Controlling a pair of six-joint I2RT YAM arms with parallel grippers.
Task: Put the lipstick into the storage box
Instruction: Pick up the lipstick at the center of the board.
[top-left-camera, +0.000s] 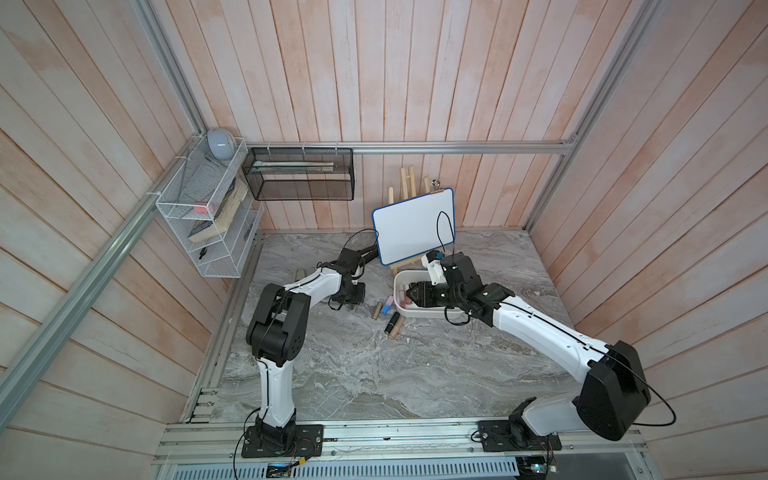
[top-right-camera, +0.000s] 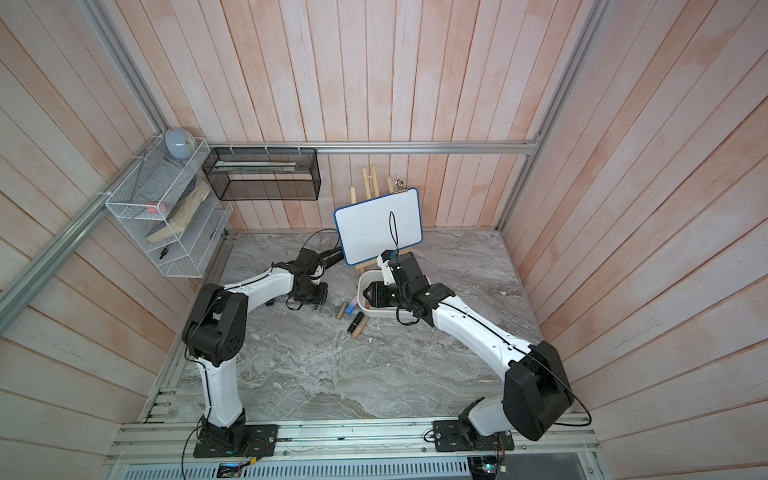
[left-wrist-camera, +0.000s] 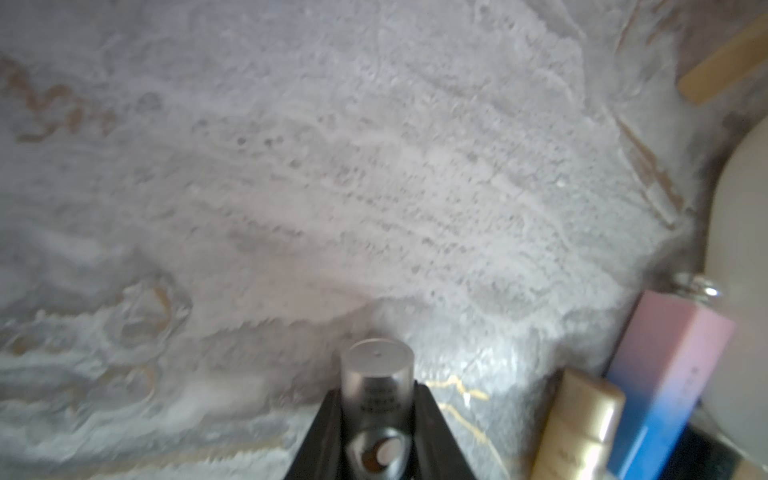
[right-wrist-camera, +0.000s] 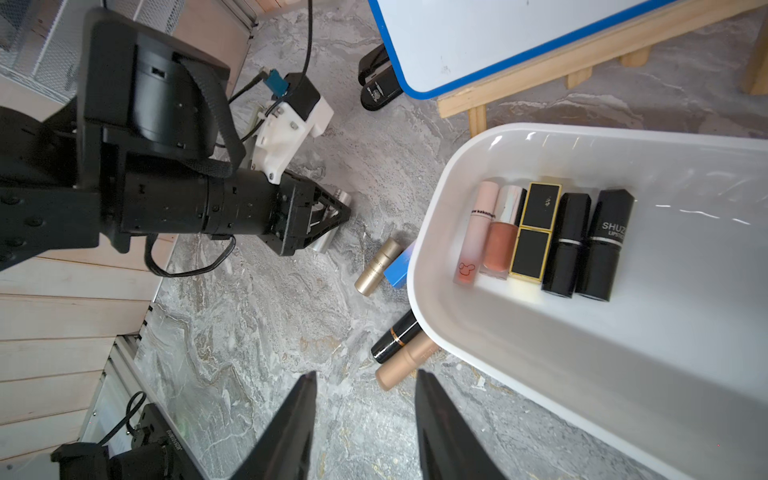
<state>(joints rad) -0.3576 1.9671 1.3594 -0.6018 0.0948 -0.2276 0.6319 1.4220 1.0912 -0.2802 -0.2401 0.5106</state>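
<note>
Marble tabletop (right-wrist-camera: 257, 316): storage box (right-wrist-camera: 623, 374) holds five lipsticks (right-wrist-camera: 534, 230)

Lipsticks (right-wrist-camera: 540, 237) lie in the storage box (right-wrist-camera: 685, 291) (loose lipsticks (right-wrist-camera: 380, 266) just beside it)

Right tool (top-left-camera: 409, 293) over storage box (top-left-camera: 419, 313), seemingly; left tool (top-left-camera: 353, 298) near loose lipsticks (top-left-camera: 392, 323).

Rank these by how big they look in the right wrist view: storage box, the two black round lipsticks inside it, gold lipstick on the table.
1. storage box, by far.
2. The two black round lipsticks, too alike to split.
3. gold lipstick, smallest as seen.
</note>
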